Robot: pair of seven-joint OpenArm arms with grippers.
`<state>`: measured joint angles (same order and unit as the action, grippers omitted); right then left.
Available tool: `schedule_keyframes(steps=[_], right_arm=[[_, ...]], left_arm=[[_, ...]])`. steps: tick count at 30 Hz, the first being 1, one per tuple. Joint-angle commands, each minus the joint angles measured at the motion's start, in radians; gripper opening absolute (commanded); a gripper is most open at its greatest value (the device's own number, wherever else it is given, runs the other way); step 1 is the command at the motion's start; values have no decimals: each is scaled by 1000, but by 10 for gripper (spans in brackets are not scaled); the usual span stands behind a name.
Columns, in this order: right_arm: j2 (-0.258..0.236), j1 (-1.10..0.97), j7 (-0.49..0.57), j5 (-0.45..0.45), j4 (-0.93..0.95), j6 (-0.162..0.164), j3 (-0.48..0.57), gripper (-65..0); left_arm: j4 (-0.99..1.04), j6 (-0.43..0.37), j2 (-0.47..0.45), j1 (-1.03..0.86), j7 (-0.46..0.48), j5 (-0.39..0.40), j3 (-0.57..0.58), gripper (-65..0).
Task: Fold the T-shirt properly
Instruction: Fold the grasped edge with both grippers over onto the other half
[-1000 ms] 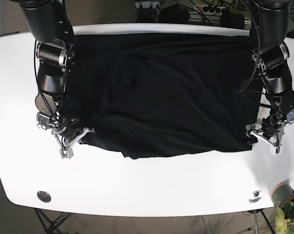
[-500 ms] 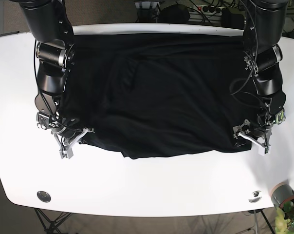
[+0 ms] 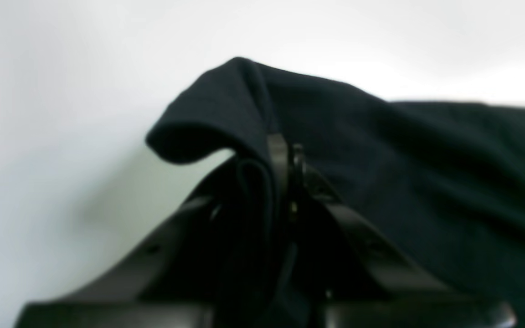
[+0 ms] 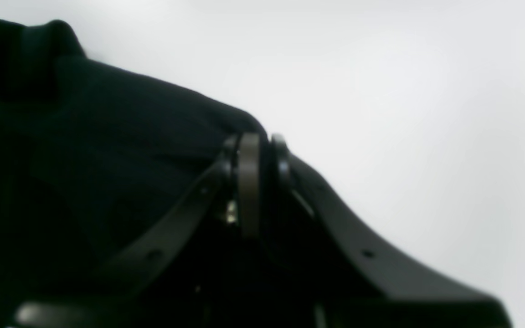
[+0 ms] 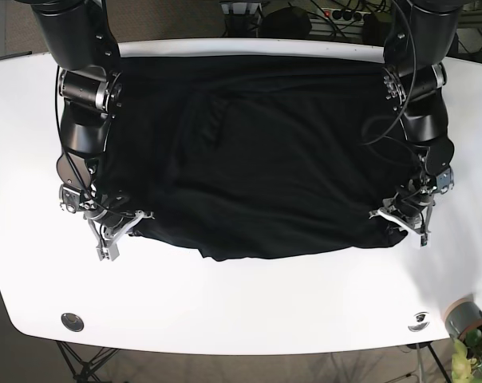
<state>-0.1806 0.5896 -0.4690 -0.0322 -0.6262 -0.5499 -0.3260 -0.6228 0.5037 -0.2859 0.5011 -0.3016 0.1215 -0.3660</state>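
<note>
A black T-shirt [image 5: 265,152] lies spread over the white table [image 5: 249,303], with creases near its upper left. In the base view my left gripper [image 5: 401,219] sits at the shirt's lower right corner. The left wrist view shows that gripper [image 3: 285,152] shut on a raised fold of the black T-shirt [image 3: 426,173]. At the shirt's lower left corner, my right gripper [image 5: 117,230] rests low on the table. In the right wrist view its fingertips [image 4: 249,150] are pressed together at the edge of the T-shirt [image 4: 107,150], with cloth reaching between them.
A grey round container [image 5: 463,317] and green plant leaves [image 5: 479,353] sit off the table's front right corner. Two round fittings [image 5: 72,321] [image 5: 419,321] are set near the front edge. Cables and a power strip [image 5: 345,14] lie behind the table.
My left gripper has moved inward, toward the left of the base view, pulling the shirt's lower right corner with it. The right arm has stayed put.
</note>
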Motion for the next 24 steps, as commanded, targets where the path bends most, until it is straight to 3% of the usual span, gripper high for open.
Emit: schedule_keyframes(steps=[1,7,12,15,19,24], right_arm=[[-21,30,13,-10,-65,-5,0,-629],[-32,-7,-86,-11,-261,-6,-3,-629],[-33,-13,-124,-11,-352,-6,-3,-629],[-33,-43,-204,-11,-441,-6,-8,-629],[-26,-72,-244,-13,-542,-8,-69,-629],[-24,-110,-357,-13,-682,-40,-78,-629]], left_arm=[[-174,0,0,12,-28,10,-6,-650],[-454,2,21,-81,-156,10,-63,-650],[-535,2,37,-98,-198,10,-67,-650],[-621,2,37,-135,-232,10,-77,-650],[-676,3,40,-163,-252,10,-117,-650],[-725,62,50,-192,-288,10,-183,-650]])
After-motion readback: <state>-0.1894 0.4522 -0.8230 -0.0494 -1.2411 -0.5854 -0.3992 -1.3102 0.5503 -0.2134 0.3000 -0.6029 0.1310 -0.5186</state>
